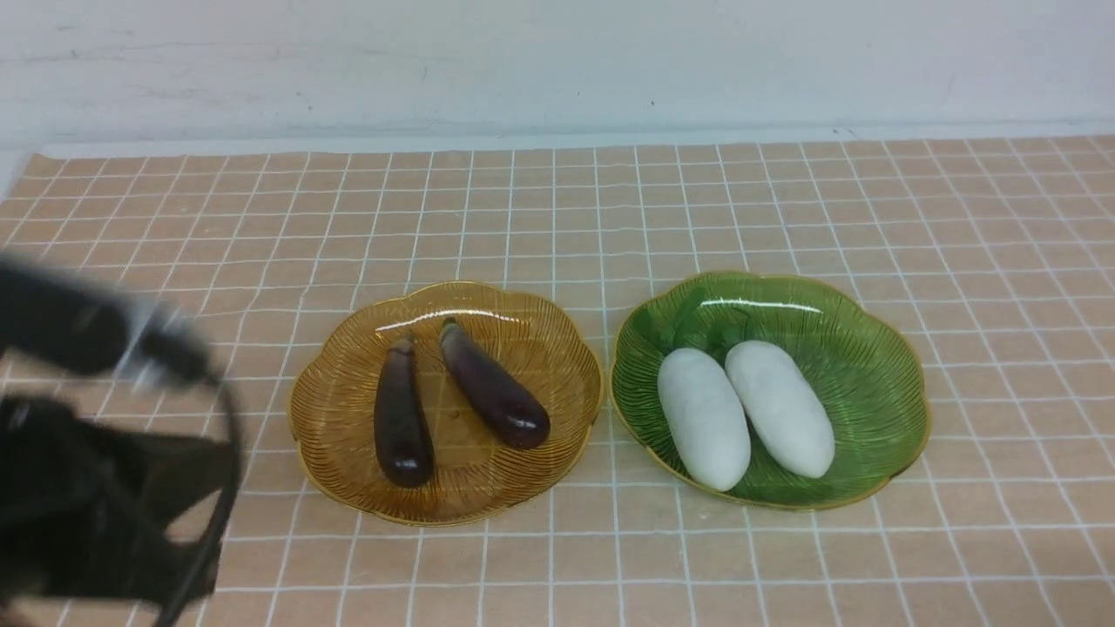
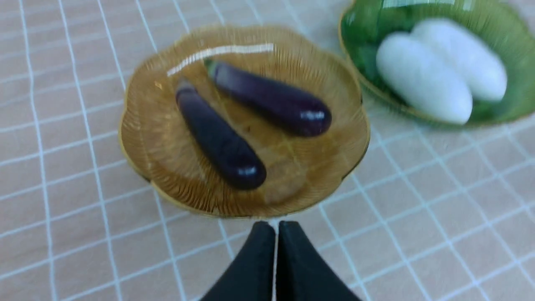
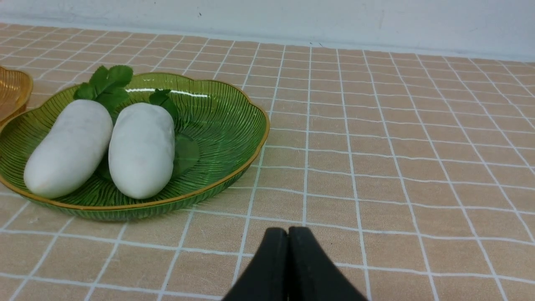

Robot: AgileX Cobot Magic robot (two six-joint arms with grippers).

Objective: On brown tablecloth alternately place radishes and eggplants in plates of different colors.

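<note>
The brown tablecloth [image 1: 557,200] covers the table. Two dark purple eggplants [image 1: 402,418] [image 1: 495,387] lie side by side in the amber plate [image 1: 523,331]. Two white radishes [image 1: 703,418] [image 1: 780,407] lie together in the green plate [image 1: 862,366]. My left arm [image 1: 96,488] shows as a dark blur at the near left. In the left wrist view my left gripper [image 2: 276,225] is shut and empty, just short of the amber plate [image 2: 150,125]. My right gripper [image 3: 288,232] is shut and empty over bare cloth, near the green plate [image 3: 221,121] with its radishes [image 3: 69,148] [image 3: 142,148].
A white wall runs along the far edge of the table. The two plates stand close together, rims almost touching. Checked cloth stretches to the right of the green plate and behind both plates. My right arm does not appear in the front view.
</note>
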